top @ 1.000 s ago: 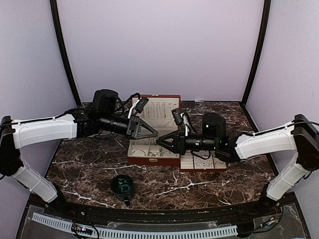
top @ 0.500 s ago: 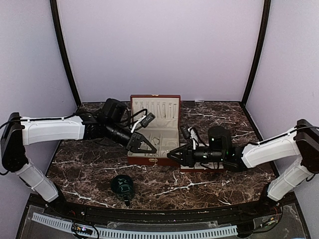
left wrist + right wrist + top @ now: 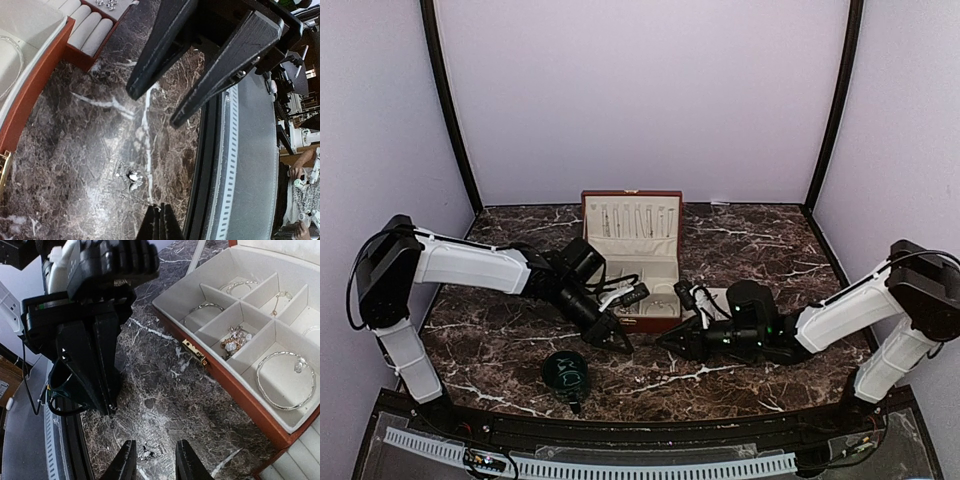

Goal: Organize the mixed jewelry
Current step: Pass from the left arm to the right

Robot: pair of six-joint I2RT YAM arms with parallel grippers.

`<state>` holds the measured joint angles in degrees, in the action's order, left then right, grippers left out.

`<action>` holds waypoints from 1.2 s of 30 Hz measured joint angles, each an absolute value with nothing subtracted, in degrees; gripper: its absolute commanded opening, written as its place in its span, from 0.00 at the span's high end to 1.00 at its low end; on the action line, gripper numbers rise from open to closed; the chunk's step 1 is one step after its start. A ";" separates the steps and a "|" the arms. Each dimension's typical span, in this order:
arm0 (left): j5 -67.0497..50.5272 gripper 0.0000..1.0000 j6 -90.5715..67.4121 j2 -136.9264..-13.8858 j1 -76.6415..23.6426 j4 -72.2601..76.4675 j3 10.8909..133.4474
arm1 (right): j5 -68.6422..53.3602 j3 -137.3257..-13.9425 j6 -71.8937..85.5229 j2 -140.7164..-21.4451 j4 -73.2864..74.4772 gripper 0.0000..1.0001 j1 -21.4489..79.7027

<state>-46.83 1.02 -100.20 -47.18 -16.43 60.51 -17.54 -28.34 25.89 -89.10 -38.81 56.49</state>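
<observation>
Now, marble table (image 3: 490, 350): you are working over a dark, white-veined top, and it is carrying every item below.
Green cup (image 3: 565, 371): it is standing mouth up near the front edge, just left of your left gripper's tip.
Left gripper (image 3: 620, 346): you are holding it low over the marble with its fingers pressed fully together and a small silvery piece of jewelry pinched at their tips. It is pointing toward the other gripper.
Loose silvery piece (image 3: 133, 177): one small bit of jewelry is lying on bare marble outside the box. It is sitting just beyond the left fingertips, between the two grippers.
Jewelry box (image 3: 235, 389): the red-brown box is sitting behind both grippers with its lid standing upright. Cream dividers are splitting it into compartments.
Mixed jewelry (image 3: 234, 342): most of it is lying inside those compartments, with a tangle of chains and stones sitting in a middle one. A large bangle (image 3: 299, 366) is lying in the front compartment nearest the ring tray, and thinner hoops are resting in others.
Right gripper (image 3: 152, 462): you are holding its jaws partly apart and gripping nothing. The loose piece is showing in the gap between the fingers, lying on the table unpinched.
Ring tray (image 3: 92, 32): a cream roll tray is lying just beside the box's right side, with small earrings (image 3: 107, 4) sitting on it.
</observation>
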 measured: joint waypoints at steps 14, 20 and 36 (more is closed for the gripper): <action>-44.95 1.00 5.43 -101.49 -47.16 -16.84 61.17 | -18.20 -34.06 21.61 -99.63 -39.16 0.82 60.14; -45.17 1.00 5.65 -101.60 -47.16 -16.69 61.14 | -18.37 -37.19 20.14 -102.76 -37.43 0.83 60.80; -45.15 1.00 5.67 -101.58 -47.16 -15.81 60.84 | -18.35 -39.81 19.16 -105.47 -33.10 0.83 61.19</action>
